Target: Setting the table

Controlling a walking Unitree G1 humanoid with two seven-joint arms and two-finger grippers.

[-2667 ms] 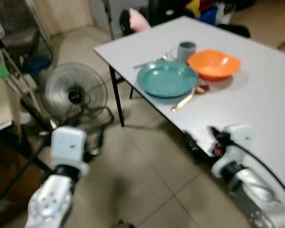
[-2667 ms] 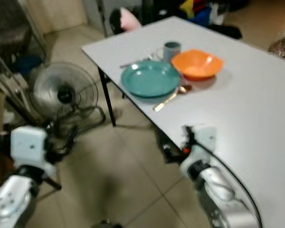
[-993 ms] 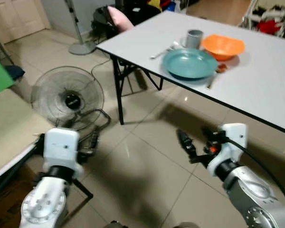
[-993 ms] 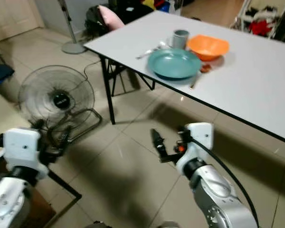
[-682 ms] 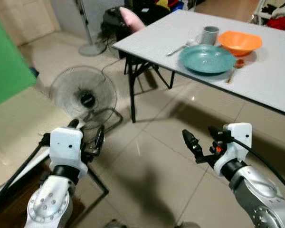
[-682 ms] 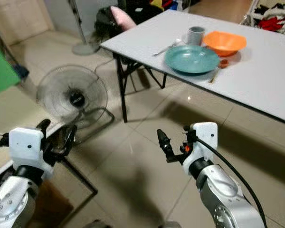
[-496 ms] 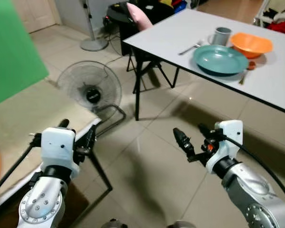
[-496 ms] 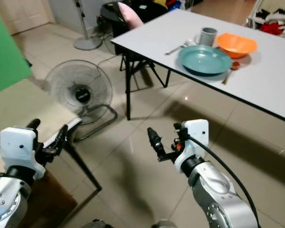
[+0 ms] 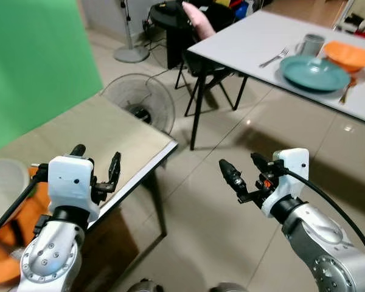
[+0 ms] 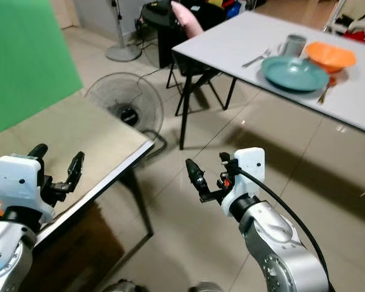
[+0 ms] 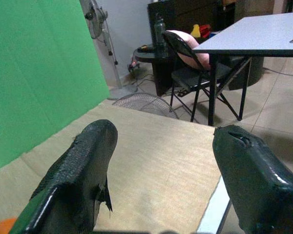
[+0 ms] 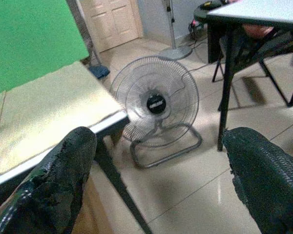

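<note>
One teal plate (image 9: 315, 72), one orange bowl (image 9: 351, 55), perhaps one cup (image 9: 312, 44) (blurred).

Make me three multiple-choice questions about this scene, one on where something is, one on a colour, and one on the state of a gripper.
1. Where is the teal plate?
A. on the white table
B. on the floor
C. on the beige table

2. What colour is the bowl beside the plate?
A. green
B. orange
C. black

3. How are the fingers of the right gripper?
A. shut on a fork
B. shut, empty
C. spread apart, empty

Answers:
1 A: it lies on the white table by the grey cup.
2 B: it is plainly orange.
3 C: its fingers stand apart over the tiled floor.
</note>
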